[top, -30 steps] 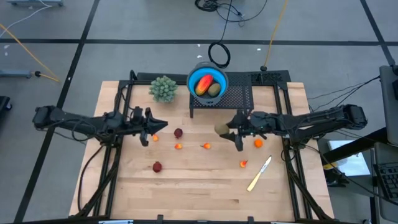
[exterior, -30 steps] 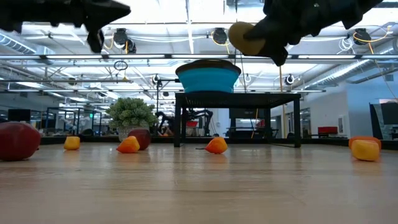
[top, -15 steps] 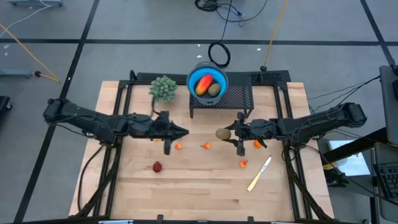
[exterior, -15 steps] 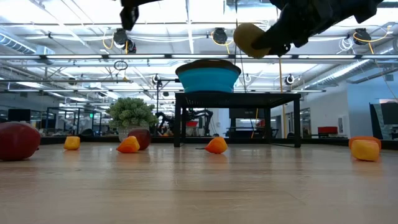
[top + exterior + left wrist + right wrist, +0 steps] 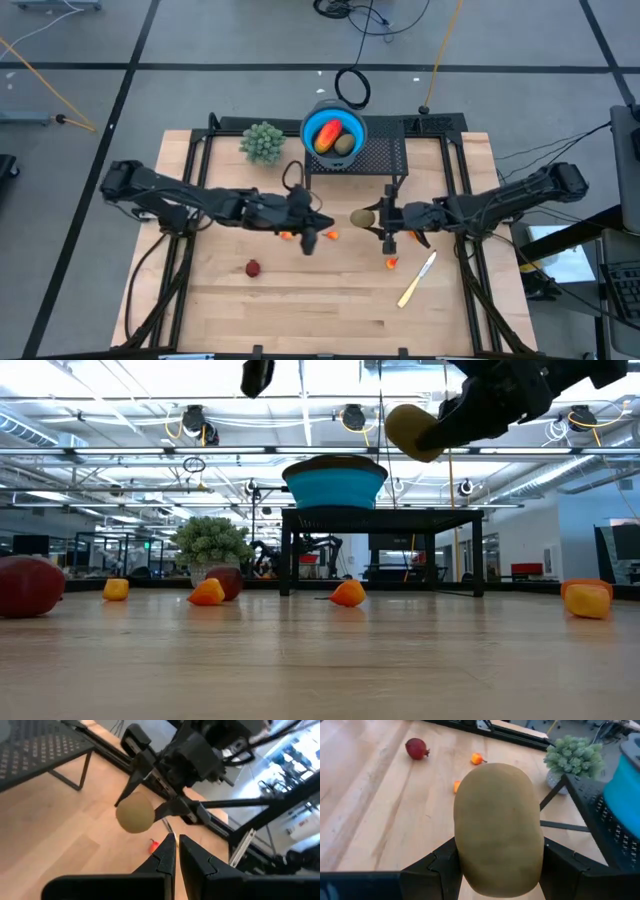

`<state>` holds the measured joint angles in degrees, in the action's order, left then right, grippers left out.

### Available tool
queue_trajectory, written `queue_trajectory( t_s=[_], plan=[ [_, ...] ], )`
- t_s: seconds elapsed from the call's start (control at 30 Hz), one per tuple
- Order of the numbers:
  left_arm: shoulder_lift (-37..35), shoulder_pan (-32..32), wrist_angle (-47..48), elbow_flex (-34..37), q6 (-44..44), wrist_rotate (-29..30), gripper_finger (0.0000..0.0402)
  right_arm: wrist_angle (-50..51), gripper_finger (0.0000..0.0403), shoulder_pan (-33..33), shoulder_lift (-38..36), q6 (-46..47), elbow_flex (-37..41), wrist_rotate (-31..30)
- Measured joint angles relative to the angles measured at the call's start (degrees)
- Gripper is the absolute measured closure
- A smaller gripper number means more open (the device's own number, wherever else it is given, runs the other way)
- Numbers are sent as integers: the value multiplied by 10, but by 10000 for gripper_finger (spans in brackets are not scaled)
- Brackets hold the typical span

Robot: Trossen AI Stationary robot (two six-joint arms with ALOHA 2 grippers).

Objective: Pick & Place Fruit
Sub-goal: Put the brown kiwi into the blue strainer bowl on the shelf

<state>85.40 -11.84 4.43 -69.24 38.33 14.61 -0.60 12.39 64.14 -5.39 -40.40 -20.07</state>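
Counting the fruit from above: two pieces sit in the blue bowl point(image 5: 334, 131), one red-yellow oblong point(image 5: 326, 135) and one olive oval point(image 5: 345, 145) beside it. A third, the brown-olive oval point(image 5: 362, 217), is up in the air, clamped between the fingers of the right claw point(image 5: 372, 217) in front of the black mesh stand point(image 5: 382, 156) that carries the bowl. In the right wrist view that oval point(image 5: 498, 830) fills the space between the two dark fingers.

On the bench point(image 5: 300, 300) I count one dark red ball point(image 5: 253, 267) in the open near the left side, and three small orange bits in plain sight from above: one point(image 5: 288, 236) just under the left arm, one point(image 5: 331, 235) beside the left claw point(image 5: 322, 222), one point(image 5: 391, 264) below the right claw. From table height a second dark red ball point(image 5: 227, 582) shows farther back, near the plant.

The left claw hangs over the middle of the bench with its fingers point(image 5: 162, 855) pressed together, holding nothing.

One green bushy plant point(image 5: 263, 142) stands left of the stand, and one pale knife point(image 5: 416, 279) lies tilted toward the right front.

The bench is pale wood planks in a black frame. Around it is grey floor with dark seams and loose cables; beyond, an open hall with ceiling lights.
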Motion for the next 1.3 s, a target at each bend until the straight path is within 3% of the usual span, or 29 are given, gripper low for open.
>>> queue_trajectory(
  t_s=[0.3,0.6,1.03,1.13,1.3],
  plan=[
    [81,-16,5,-77,131,20,380,-7,204,38,0,-6,0,-42],
    [129,-38,-5,-88,250,37,380,-9,204,76,0,-16,0,-42],
    [143,-47,-14,-87,291,69,380,-8,204,88,0,-13,0,-42],
    [148,-47,-30,-87,265,80,378,-1,204,88,0,-13,0,-42],
    [148,-47,-53,-87,237,91,338,1,204,88,0,-13,0,-42]
  ],
)
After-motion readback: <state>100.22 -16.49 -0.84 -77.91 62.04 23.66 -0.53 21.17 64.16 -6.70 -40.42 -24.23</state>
